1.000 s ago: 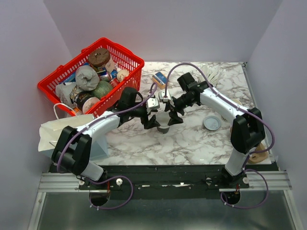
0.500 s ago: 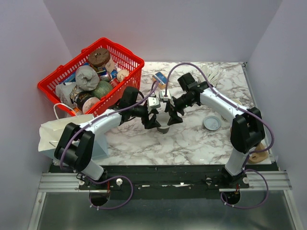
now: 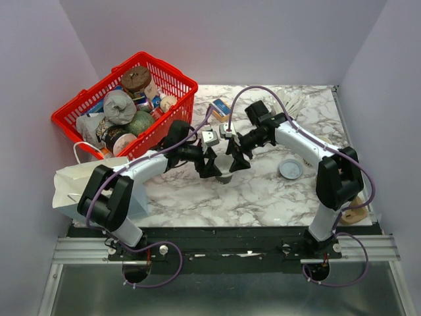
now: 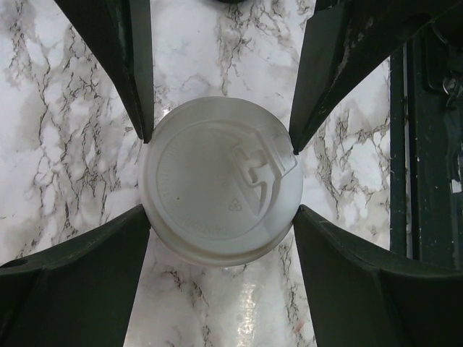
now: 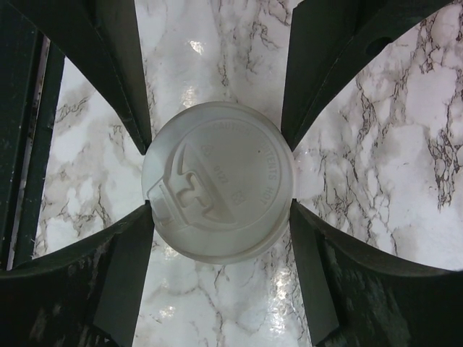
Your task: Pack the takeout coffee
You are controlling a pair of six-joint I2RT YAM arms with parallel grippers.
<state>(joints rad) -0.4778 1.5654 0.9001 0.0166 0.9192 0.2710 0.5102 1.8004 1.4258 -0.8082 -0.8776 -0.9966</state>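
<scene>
The takeout coffee (image 3: 224,178) stands on the marble table (image 3: 263,194), almost hidden between both grippers. Its round white lid (image 4: 221,181) (image 5: 217,181) fills the middle of both wrist views; the cup's body is hidden under it. My left gripper (image 3: 210,168) (image 4: 221,210) reaches in at a slant from the left with jaws spread wide, its fingertips (image 4: 141,217) touching the lid's rim. My right gripper (image 3: 235,161) (image 5: 220,206) does the same from the right, fingertips (image 5: 145,213) at the rim. The four tips meet the lid in a cross.
A red basket (image 3: 176,76) full of groceries stands at the back left. A white paper bag (image 3: 92,184) lies at the near left. A loose grey-white lid disc (image 3: 290,169) sits to the right, and a blue and orange packet (image 3: 219,107) behind the grippers.
Both grippers have barely moved around the cup, and about as much of it shows from above. The right jaws have narrowed a little onto the lid's rim.
</scene>
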